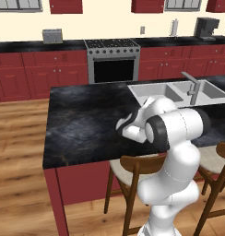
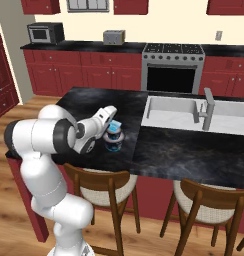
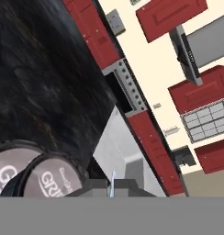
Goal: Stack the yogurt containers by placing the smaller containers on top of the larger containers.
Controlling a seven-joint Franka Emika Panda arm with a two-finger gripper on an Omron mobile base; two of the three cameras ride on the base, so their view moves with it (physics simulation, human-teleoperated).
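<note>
My gripper [image 2: 113,111] pinches the tiny light-blue cup [image 2: 115,124] over the stacked round cups [image 2: 114,141] beside the sink [image 2: 169,112]; just release left

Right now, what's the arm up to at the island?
The gripper is shut on a tiny light-blue cup, held just above the round yogurt cups on the black island counter, left of the sink. In the hand view two pale lids sit close together below the gripper. The tiny cup isn't released yet.
</note>
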